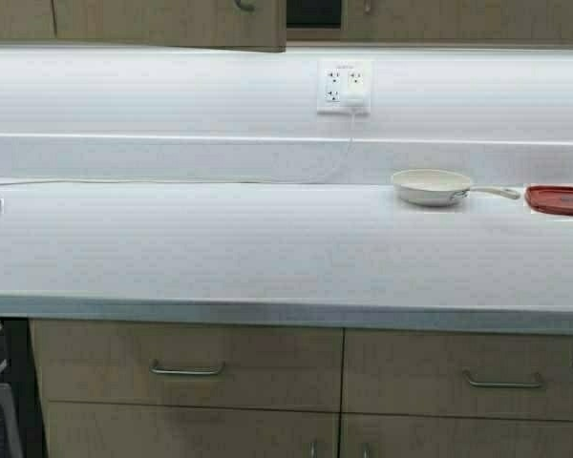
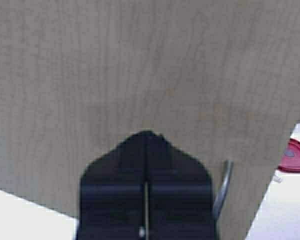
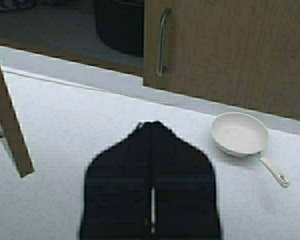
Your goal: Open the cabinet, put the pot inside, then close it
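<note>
The cabinet [image 1: 172,24] hangs above the counter, only its lower edge showing in the high view, with a dark gap [image 1: 313,11] between the doors. In the right wrist view its right door [image 3: 230,50] is closed. The left door [image 3: 10,125] swings out, partly open. The black pot [image 3: 117,25] stands inside on the grey shelf. My left gripper [image 2: 147,134] is shut, its tips right at the outer face of the left door [image 2: 140,65], beside the silver handle [image 2: 222,187]. My right gripper [image 3: 151,124] is shut and empty above the counter. Neither gripper shows in the high view.
A small white frying pan [image 1: 435,186] and a red lid [image 1: 560,198] lie at the counter's right. A wall outlet [image 1: 344,88] feeds a white cord [image 1: 172,178] running left along the backsplash. Drawer fronts [image 1: 186,367] sit below the counter's front edge [image 1: 267,310].
</note>
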Motion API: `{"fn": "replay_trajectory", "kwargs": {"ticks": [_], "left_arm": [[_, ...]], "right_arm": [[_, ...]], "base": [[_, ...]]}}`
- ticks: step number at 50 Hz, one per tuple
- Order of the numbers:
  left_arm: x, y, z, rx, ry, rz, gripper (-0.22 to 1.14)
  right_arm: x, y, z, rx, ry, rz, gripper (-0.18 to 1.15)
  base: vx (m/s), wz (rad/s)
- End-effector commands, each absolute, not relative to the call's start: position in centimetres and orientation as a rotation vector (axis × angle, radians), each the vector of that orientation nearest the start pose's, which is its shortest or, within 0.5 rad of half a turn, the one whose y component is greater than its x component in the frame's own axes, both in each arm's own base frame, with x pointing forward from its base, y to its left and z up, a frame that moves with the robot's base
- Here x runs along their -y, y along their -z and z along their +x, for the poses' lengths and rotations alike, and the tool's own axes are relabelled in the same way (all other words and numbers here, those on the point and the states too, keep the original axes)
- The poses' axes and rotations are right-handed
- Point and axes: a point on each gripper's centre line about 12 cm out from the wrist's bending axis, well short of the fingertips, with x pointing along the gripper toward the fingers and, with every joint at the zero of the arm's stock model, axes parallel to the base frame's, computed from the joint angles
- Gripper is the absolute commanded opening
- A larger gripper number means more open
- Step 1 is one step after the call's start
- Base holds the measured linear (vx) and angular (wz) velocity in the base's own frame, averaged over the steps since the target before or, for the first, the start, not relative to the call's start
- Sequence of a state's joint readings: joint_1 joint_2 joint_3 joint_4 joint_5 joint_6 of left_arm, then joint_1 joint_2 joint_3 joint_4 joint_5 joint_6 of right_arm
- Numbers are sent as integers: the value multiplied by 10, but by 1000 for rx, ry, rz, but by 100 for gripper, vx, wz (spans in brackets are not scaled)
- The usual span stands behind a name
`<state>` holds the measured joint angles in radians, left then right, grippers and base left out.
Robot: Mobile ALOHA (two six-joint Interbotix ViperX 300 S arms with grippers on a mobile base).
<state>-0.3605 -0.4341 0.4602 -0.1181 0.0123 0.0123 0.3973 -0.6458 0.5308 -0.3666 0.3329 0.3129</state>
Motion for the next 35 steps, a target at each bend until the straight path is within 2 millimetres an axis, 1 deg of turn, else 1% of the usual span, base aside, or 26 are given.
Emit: {"fn": "replay_trajectory", "kwargs": {"ticks": [1,6,11,15,18,23,28,32,35], "left_arm": [[127,-432,335,-5,364,-106,4],[133,-438,351,2,364,-107,4],[141,-444,366,8,368,-108,4],[153,-445,375,3,389,-107,4],[156,-447,383,4,389,-106,4],[168,-445,389,-5,409,-106,4],[172,-440,386,-29,422,-109,4],[170,-440,376,-30,426,-109,4],[170,-440,362,-27,440,-109,4]], "right_arm": [[-97,-421,266,-162,-286,-74,6],[-98,-419,267,-149,-295,-75,6],[-98,-421,267,-139,-297,-70,6],[-99,-425,268,-132,-298,-67,6],[-99,-427,268,-129,-298,-66,6],[-100,-429,269,-125,-298,-65,6],[-100,-430,271,-123,-298,-66,6],[-99,-432,269,-118,-298,-65,6],[-99,-432,268,-118,-297,-67,6]], "base": [[14,-12],[14,-12],[13,-10],[11,-8],[11,-3],[10,-2],[11,-3],[12,2],[11,2]]}}
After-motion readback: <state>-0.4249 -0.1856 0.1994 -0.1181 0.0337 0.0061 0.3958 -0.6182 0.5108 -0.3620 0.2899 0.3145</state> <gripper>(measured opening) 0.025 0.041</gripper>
